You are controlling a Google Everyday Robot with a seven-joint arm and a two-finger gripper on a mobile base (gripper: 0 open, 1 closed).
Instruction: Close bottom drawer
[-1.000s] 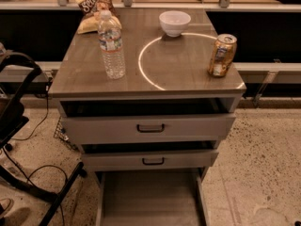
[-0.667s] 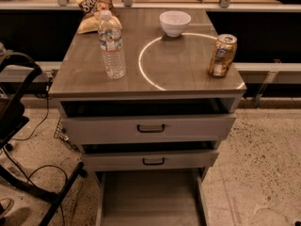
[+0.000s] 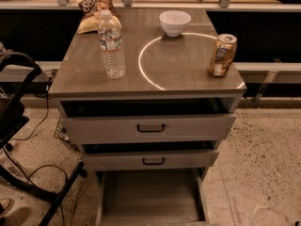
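The bottom drawer (image 3: 150,197) is pulled far out at the foot of the light grey cabinet; its deep plain grey tray shows empty, and its front and handle are cut off by the lower edge of the view. Above it the middle drawer (image 3: 153,160) and the top drawer (image 3: 150,127), each with a black bar handle, stand slightly out. The gripper is not in view.
On the cabinet top (image 3: 188,74) stand a water bottle (image 3: 111,44), a white bowl (image 3: 175,22), a drink can (image 3: 223,55) and a snack bag (image 3: 93,7). A black frame with cables (image 3: 23,140) is on the floor at left. Speckled floor (image 3: 263,164) lies at right.
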